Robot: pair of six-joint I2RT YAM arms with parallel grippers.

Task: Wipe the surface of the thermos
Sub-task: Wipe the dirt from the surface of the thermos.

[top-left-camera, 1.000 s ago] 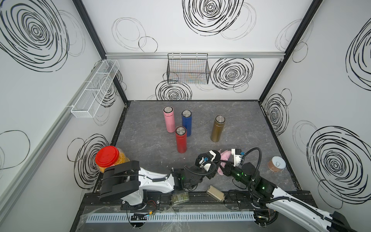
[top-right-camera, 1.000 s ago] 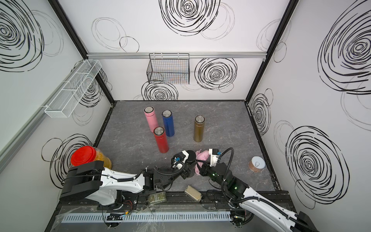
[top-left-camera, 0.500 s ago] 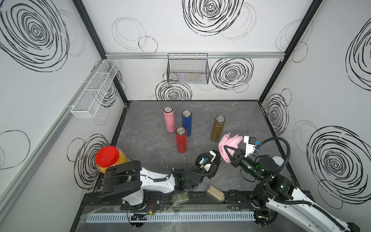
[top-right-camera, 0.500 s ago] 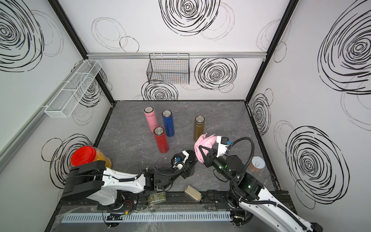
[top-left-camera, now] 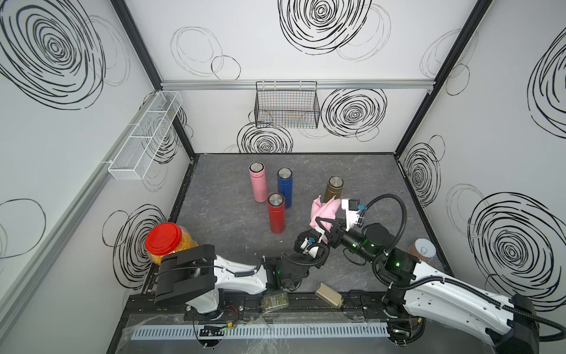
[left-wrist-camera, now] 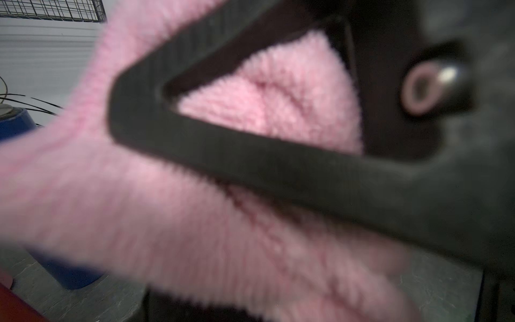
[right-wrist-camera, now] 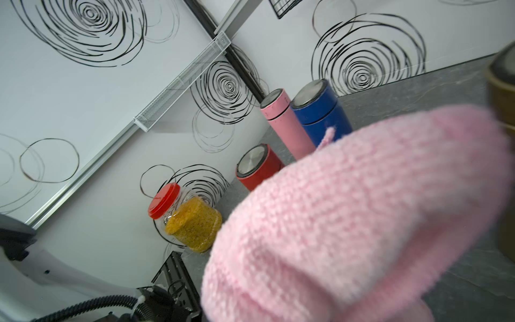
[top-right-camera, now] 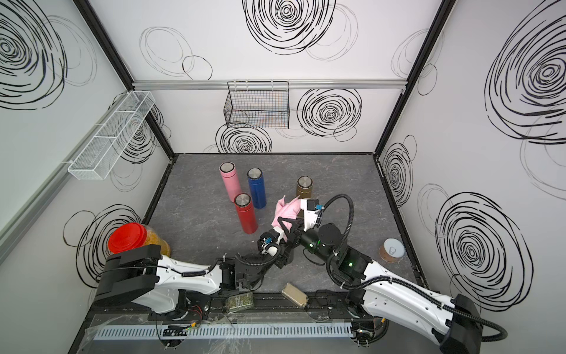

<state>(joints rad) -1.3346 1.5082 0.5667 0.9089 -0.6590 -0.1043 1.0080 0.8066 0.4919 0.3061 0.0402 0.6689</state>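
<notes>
Four thermoses stand upright on the grey floor: pink (top-left-camera: 258, 187), blue (top-left-camera: 285, 188), red (top-left-camera: 276, 214) and gold (top-left-camera: 333, 190). My right gripper (top-left-camera: 321, 221) is raised and shut on a pink knit cloth (top-left-camera: 324, 208). In both top views the cloth's upper end overlaps the gold thermos. The cloth (right-wrist-camera: 362, 209) fills the right wrist view and hides the jaws; the gold thermos (right-wrist-camera: 501, 92) is close beside it. My left gripper (top-left-camera: 315, 237) sits low, just under the hanging cloth, partly open. The cloth (left-wrist-camera: 139, 209) hides its jaws in the left wrist view; contact unclear.
A red-lidded jar (top-left-camera: 167, 245) of yellow grains stands front left. A small can (top-left-camera: 424, 249) is front right. Two flat jars (top-left-camera: 275, 302) (top-left-camera: 329, 295) lie on the front rail. A black wire basket (top-left-camera: 286, 104) hangs on the back wall, a white rack (top-left-camera: 147, 138) on the left wall.
My right gripper has lifted the pink cloth from beside the left gripper and carried it up and back toward the gold thermos. The left arm has stayed put.
</notes>
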